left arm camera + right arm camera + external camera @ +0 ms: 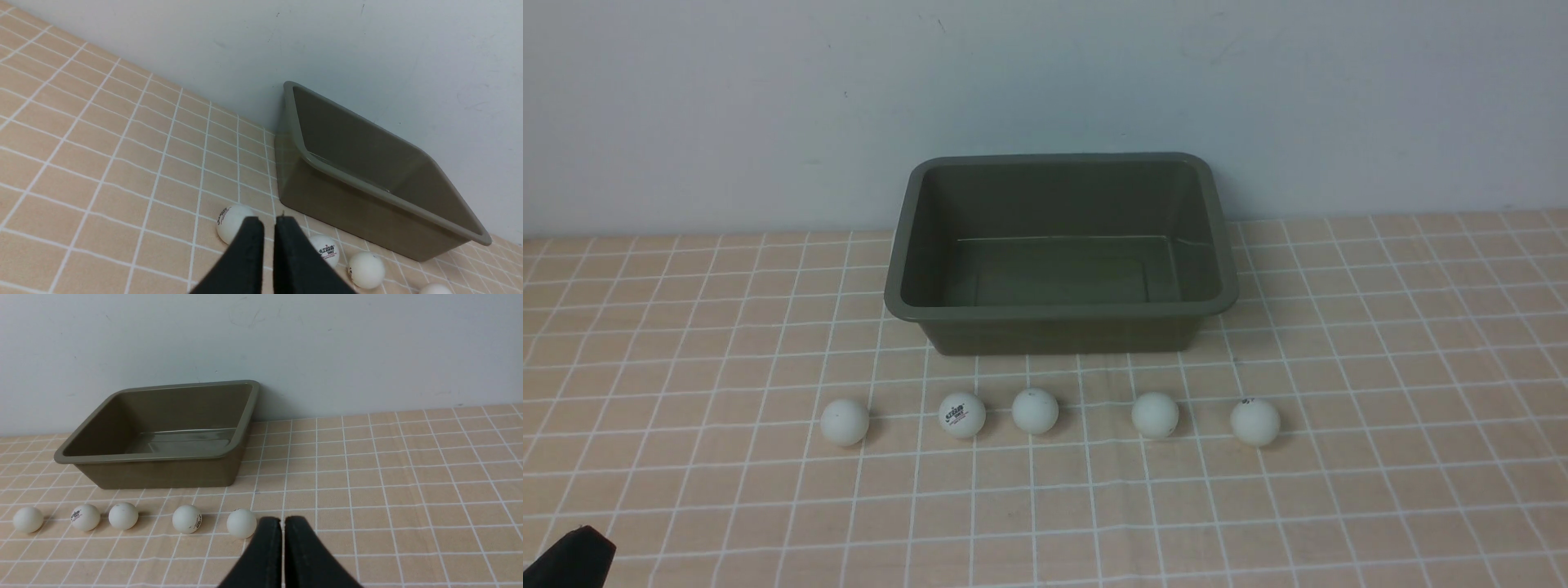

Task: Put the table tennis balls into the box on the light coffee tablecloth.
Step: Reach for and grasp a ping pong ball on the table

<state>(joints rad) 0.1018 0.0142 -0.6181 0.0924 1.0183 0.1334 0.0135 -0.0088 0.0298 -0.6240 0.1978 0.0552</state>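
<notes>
Several white table tennis balls lie in a row on the light coffee tablecloth, just in front of the olive-green box; the leftmost ball and rightmost ball mark the row's ends. The box holds nothing. My left gripper hovers near the row's left end, its black jaws a narrow slit apart with nothing between them; one finger partly covers a ball. Only a black corner of the left gripper shows in the front view. My right gripper is shut and empty, high above the table and well away from the rightmost ball.
A plain pale wall rises directly behind the box. The checked cloth runs on to both sides of the box and toward the front edge. The right arm does not show in the front view.
</notes>
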